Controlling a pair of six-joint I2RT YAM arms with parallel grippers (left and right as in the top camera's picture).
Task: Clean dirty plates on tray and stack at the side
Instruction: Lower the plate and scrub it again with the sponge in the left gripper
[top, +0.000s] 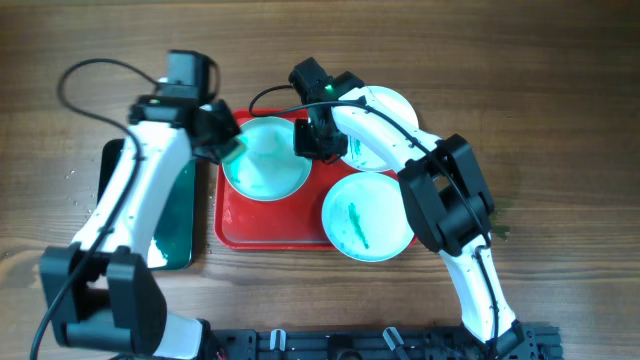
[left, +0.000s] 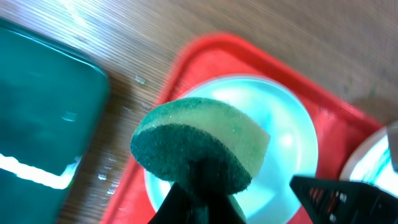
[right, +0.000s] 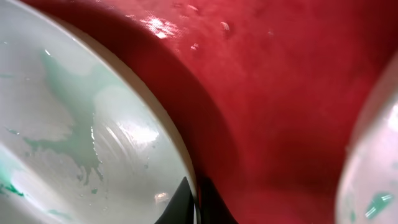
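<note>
The left fingers (top: 226, 146) (left: 200, 198) are clamped on a green and yellow sponge (left: 199, 146), which sticks out ahead of them with its dark green face toward the wrist camera. Just beyond the sponge lies the held plate (top: 262, 165) (left: 292, 137), pale teal inside. The sponge sits over the rim nearest the left fingers, though I cannot tell whether it touches.

The right fingers (top: 313, 140) (right: 193, 202) are pinched together on the opposite rim of that same plate (right: 74, 112). One finger is inside the rim and the other outside. In the right wrist view teal smears spread over the plate's white surface just left of the fingers.

Under both sets of fingers lies the red tray (top: 270, 228) (left: 205, 50) (right: 280, 93), and the held plate rests in the end of it nearest the left fingers.

The second plate (top: 398, 108) lies just past the right fingers, under the right arm. It has teal marks and hangs over the tray's far corner. The third plate (top: 360, 220) lies on the near side of the right fingers, at the tray's front corner, with a green streak in its middle.

A black tray (top: 182, 215) (left: 43, 106) with a green inside sits on the table (top: 560, 80) on the outer side of the left fingers, just beside the red tray.
</note>
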